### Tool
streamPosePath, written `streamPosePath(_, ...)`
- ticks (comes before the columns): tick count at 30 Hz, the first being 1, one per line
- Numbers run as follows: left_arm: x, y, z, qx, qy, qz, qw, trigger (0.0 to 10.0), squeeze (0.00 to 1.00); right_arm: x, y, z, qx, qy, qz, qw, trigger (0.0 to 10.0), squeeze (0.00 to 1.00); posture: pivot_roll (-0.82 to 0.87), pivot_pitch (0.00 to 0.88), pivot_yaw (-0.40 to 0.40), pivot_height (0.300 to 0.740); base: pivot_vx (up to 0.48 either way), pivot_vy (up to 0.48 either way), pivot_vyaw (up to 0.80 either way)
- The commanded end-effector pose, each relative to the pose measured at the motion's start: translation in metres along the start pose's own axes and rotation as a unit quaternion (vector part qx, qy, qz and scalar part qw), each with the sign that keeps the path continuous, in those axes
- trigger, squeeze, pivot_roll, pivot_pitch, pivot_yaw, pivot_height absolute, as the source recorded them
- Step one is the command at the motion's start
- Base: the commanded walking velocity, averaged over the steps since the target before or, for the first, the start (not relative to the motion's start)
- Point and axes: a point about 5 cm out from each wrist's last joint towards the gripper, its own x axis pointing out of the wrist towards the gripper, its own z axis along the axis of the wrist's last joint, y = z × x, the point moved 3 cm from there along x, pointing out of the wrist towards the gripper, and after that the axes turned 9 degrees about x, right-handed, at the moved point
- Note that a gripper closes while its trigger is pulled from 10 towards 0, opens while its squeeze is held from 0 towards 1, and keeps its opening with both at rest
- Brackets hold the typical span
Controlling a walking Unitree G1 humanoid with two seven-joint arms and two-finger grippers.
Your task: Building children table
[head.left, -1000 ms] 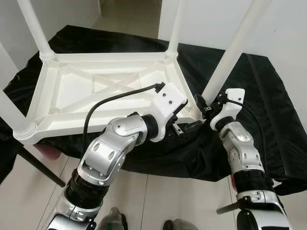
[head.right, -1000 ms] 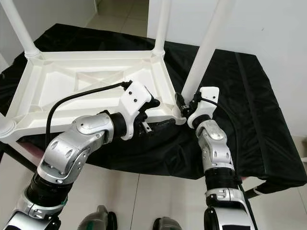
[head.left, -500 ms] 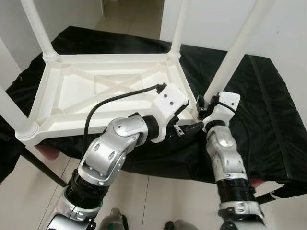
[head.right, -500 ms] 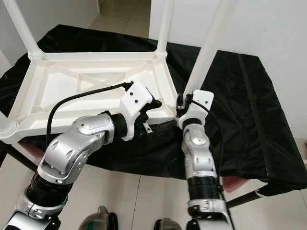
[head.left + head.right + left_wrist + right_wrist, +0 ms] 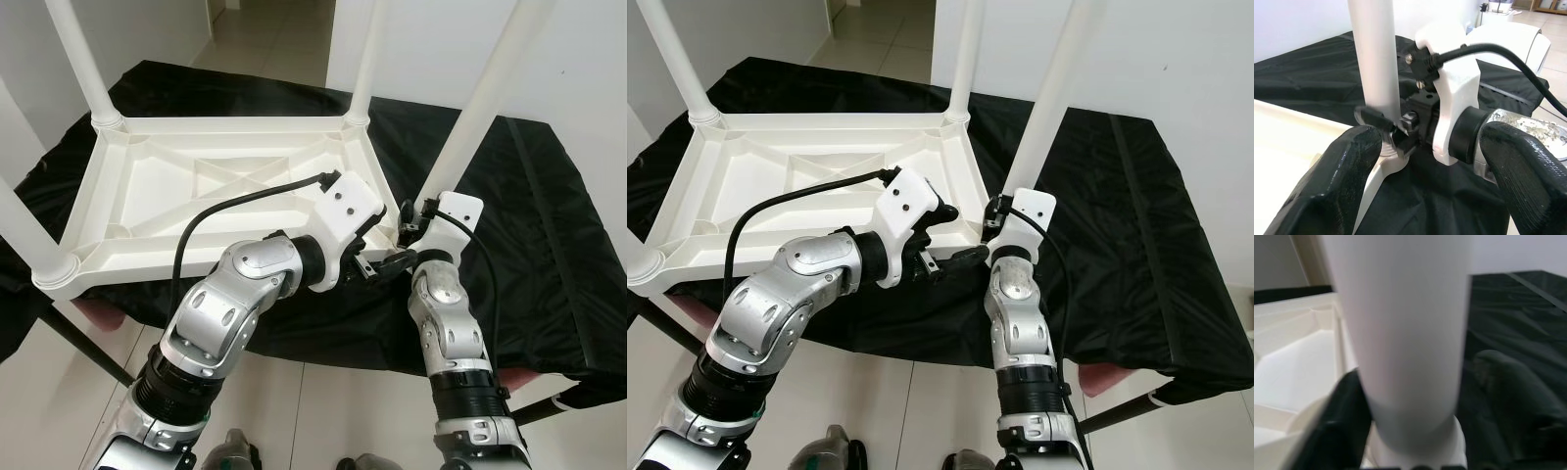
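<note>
1. Four white legs are standing up from the children's table (image 5: 196,186), which is lying upside down on a black cloth (image 5: 549,245).
2. Your left gripper (image 5: 377,266) is hovering at the table's near right corner, its fingers (image 5: 1347,171) spread wide and holding nothing.
3. Just right of it, the near right leg (image 5: 480,108) is rising from that corner's socket.
4. Your right gripper (image 5: 409,227) is sitting at the base of that leg, one finger (image 5: 1342,426) on each side of it; you are seeing them open around the tube, not pinching it.
</note>
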Motion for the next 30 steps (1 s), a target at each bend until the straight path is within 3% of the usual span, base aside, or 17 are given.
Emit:
streamPosePath(1, 0.002, 0.0, 0.002, 0.005, -0.003, -0.001, 1.0, 10.0, 0.0, -0.001, -0.002, 0.0, -0.001, -0.001, -0.001, 1.0, 10.0, 1.0, 0.04, 0.0, -0.031, 0.74, 0.0, 0.0, 0.0)
streamPosePath(9, 0.002, 0.001, 0.001, 0.002, -0.001, 0.005, 1.0, 10.0, 0.0, 0.003, -0.001, 0.006, 0.001, -0.012, 0.039, 0.999, 10.0, 1.0, 0.04, 0.0, -0.039, 0.74, 0.0, 0.0, 0.0)
streamPosePath(20, 0.001, 0.004, 0.0, 0.0, -0.001, 0.015, 1.0, 10.0, 0.0, 0.014, -0.015, 0.002, 0.001, 0.012, 0.073, 0.997, 10.0, 1.0, 0.05, 0.0, -0.053, 0.74, 0.0, 0.0, 0.0)
streamPosePath(21, 0.001, 0.005, 0.0, 0.0, -0.001, 0.018, 1.0, 10.0, 0.0, 0.017, -0.014, 0.0, 0.006, 0.022, 0.095, 0.995, 10.0, 0.0, 0.06, 0.0, -0.055, 0.74, 0.0, 0.0, 0.0)
streamPosePath(30, 0.0, 0.01, 0.001, 0.004, -0.002, 0.026, 1.0, 10.0, 0.0, 0.018, -0.004, 0.001, -0.018, 0.022, 0.21, 0.977, 10.0, 0.0, 0.05, 0.0, -0.047, 0.74, 0.0, 0.0, 0.0)
